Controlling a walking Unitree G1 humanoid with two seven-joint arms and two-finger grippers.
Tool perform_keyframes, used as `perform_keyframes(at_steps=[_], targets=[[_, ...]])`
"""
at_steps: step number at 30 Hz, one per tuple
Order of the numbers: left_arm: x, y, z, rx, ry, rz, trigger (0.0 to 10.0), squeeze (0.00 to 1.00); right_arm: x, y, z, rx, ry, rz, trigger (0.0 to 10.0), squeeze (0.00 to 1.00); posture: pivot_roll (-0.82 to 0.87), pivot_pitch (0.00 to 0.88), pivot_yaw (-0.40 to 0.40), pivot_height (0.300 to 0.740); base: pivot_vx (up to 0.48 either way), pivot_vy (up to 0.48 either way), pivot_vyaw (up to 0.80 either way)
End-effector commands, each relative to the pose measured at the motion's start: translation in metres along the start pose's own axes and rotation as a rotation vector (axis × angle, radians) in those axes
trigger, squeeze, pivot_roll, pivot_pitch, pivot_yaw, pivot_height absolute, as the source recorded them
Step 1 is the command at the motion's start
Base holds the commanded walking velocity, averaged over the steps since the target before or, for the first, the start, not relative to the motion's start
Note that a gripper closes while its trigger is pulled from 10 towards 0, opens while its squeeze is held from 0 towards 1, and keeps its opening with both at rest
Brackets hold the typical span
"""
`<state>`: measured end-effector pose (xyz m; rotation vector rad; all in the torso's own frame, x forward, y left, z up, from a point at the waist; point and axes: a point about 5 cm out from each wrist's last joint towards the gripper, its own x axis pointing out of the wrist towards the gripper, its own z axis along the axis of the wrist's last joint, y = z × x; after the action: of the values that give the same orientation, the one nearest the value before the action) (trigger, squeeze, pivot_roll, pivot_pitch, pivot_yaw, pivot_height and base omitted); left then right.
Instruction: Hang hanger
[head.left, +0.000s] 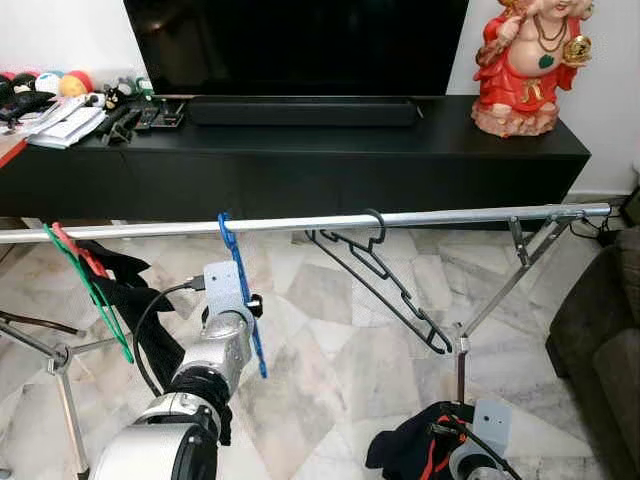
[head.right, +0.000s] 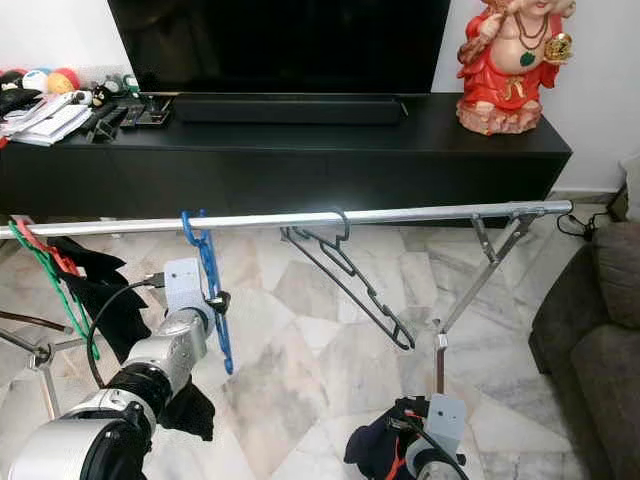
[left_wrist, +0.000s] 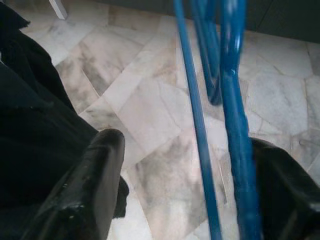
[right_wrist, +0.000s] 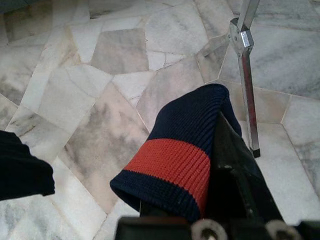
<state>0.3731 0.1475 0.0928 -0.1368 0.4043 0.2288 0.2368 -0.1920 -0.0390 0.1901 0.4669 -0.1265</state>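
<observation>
Mid-frame, the blue hanger (head.left: 243, 300) hooks the rail (head.left: 420, 217); the left gripper (left_wrist: 185, 195) is spread around it (release step). Next: withdraw cleanly. The right gripper (right_wrist: 200, 200) clamps a garment (right_wrist: 180, 150).

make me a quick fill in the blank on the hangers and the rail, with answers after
1. The hanger at the left gripper, hooked on the metal rail, is coloured ____.
2. The black hanger hangs on the rail to the robot's ____ of it.
3. The right gripper holds a navy garment with a ____ stripe.
4. The red figurine stands on the black ____.

Answers: blue; right; red; cabinet
</observation>
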Motion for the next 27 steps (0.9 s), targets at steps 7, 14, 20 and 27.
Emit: perform_keyframes(at_steps=[7,14,20,27], targets=[[0.001,-0.009,0.008,-0.019,-0.028,-0.064,0.0,0.00,-0.002,0.002,-0.003,0.001,0.000,0.006,10.0,0.00,-0.10,0.118,0.042,0.740,0.000,0.000,0.00],[-0.001,-0.017,0.006,-0.045,-0.021,-0.108,0.0,0.00,-0.003,-0.001,-0.005,0.005,0.010,-0.005,10.0,0.00,-0.10,0.118,0.041,0.740,0.000,0.000,0.00],[-0.001,-0.019,0.010,-0.034,-0.040,-0.111,0.0,0.00,-0.004,-0.001,-0.008,0.010,0.022,-0.009,10.0,0.00,-0.10,0.119,0.043,0.740,0.000,0.000,0.00],[0.000,-0.014,0.015,-0.002,-0.075,-0.076,0.0,0.00,-0.005,0.000,-0.010,0.011,0.030,-0.007,10.0,0.00,-0.09,0.114,0.042,0.740,0.000,0.000,0.00]])
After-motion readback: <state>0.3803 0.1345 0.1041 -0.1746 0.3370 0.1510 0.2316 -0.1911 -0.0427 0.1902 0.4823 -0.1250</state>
